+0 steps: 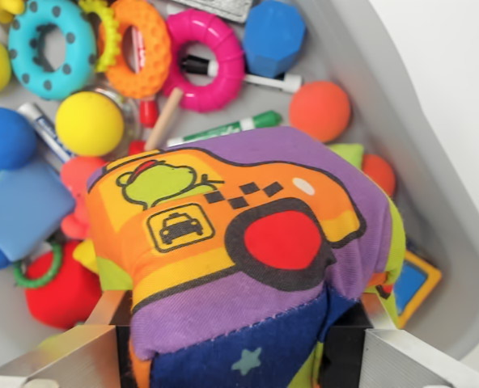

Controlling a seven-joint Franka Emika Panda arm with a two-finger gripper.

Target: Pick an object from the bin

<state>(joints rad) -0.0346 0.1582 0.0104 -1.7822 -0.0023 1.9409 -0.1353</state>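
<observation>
Grey plastic formed the bin [434, 242], its rounded wall running down the wrist view's right with pale white ground beyond it. Toys crowded the floor of the bin.

Soft cloth cube [247, 250] — purple top, printed with an orange taxi, a green frog at the wheel and a red wheel — filled the lower middle of the view. It sat up close to the camera, above the other toys. Its dark blue side with a pale star faced downward in the frame.

Gripper [243, 360]: two metal fingers [69, 360] showed at the bottom corners, one on each side of the cube. The jaws stood clamped on the cube's lower part, cloth bulging between them.

Around the cube, taken as landmark:
- Just above it, a green marker [231, 128] lay slantwise; beyond that a black-and-white marker [260, 79].
- Up and to the right, an orange ball [320, 111]; a second orange ball peeked out at the cube's right edge.
- Further up, a pink ring [205, 58], an orange ring [139, 48], a teal dotted ring [52, 48], and a blue faceted block [273, 36].
- Up and left, a yellow ball [89, 123] and a blue ball [5, 137].
- Left, a light blue block [21, 212]; below it a red ball [61, 295] — a thin green ring resting against it.
- Right and low, a flat square with an orange border [413, 284], partly hidden by the cube.
</observation>
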